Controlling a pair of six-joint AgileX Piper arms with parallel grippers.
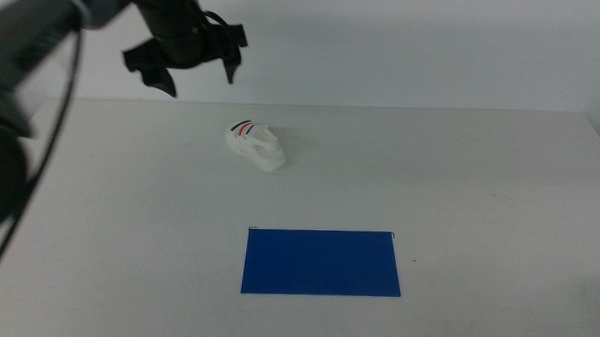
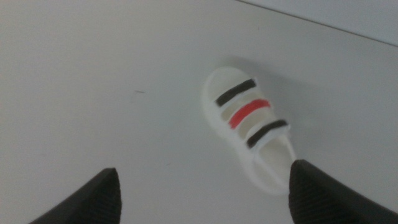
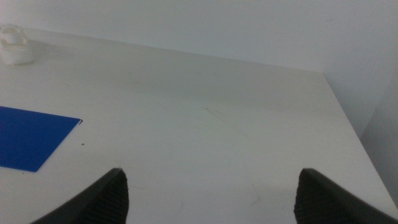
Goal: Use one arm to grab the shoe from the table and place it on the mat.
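The shoe lies on the table, well apart from the mat, which is nearer to the camera. The shoe has two black straps and one red strap. The left gripper hangs above the table, to the left of the shoe, with its jaws spread wide and nothing between them. The right gripper waits over the table's right part, its jaws also apart.

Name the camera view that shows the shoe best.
The left wrist view: the shoe lies near the middle of the frame, its black and red straps sharp. The middle view shows it small and whole on the table; the right wrist view catches only a white sliver at the edge.
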